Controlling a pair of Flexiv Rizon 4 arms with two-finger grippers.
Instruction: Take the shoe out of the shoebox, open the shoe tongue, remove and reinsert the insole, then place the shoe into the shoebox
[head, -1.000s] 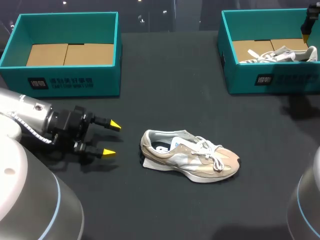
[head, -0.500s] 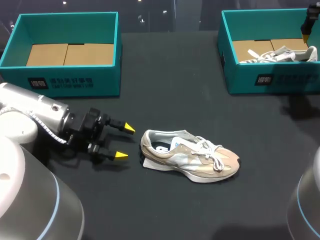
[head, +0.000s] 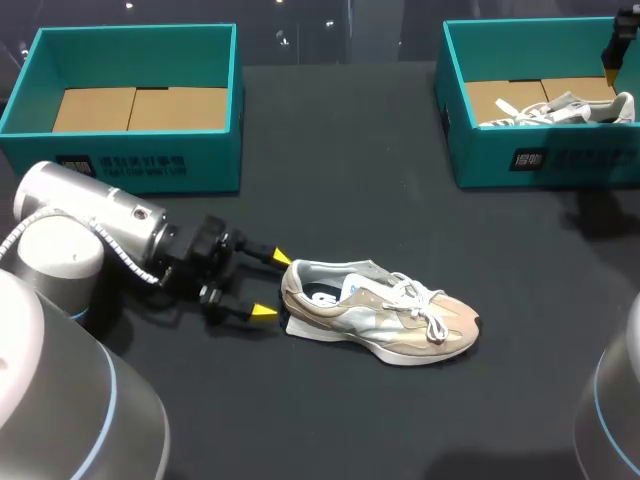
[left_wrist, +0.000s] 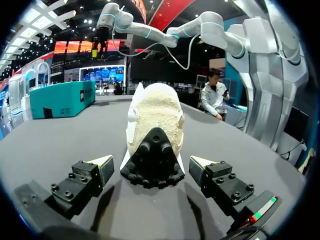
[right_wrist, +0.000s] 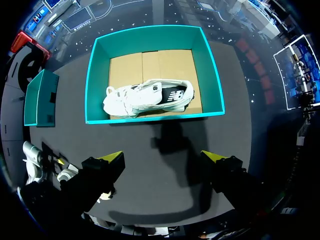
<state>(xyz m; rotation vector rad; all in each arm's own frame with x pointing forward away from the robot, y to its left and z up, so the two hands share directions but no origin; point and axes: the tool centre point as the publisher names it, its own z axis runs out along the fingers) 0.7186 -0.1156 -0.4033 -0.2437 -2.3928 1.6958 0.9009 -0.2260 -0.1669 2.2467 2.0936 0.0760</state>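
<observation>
The tan shoe (head: 385, 320) lay on its sole in the middle of the dark tabletop (head: 350, 200), out of both boxes, with its heel toward the left tool (head: 273, 285). That tool was wide open, and the heel was just ahead of it, in line with the gap between the yellow tips. The shoe could get pushed away instead of grabbed, because the tabletop looked smooth and nothing held the shoe in place. One tip looked very near the heel, so it might bump it and turn the shoe sideways. The heel looked soft and fuzzy (a bit like a towel), so a hard squeeze could squash it. The white laces (head: 432, 316) lay loose on top and could snag on a tip. The shoe was long and low, with a rounded toe and a thick pale sole. The right tool (right_wrist: 164, 156) hung open, holding nothing, high over the right shoebox (right_wrist: 150, 39), a teal box with stiff straight walls and a brown cardboard floor, where a white shoe (right_wrist: 145, 97) lay.
</observation>
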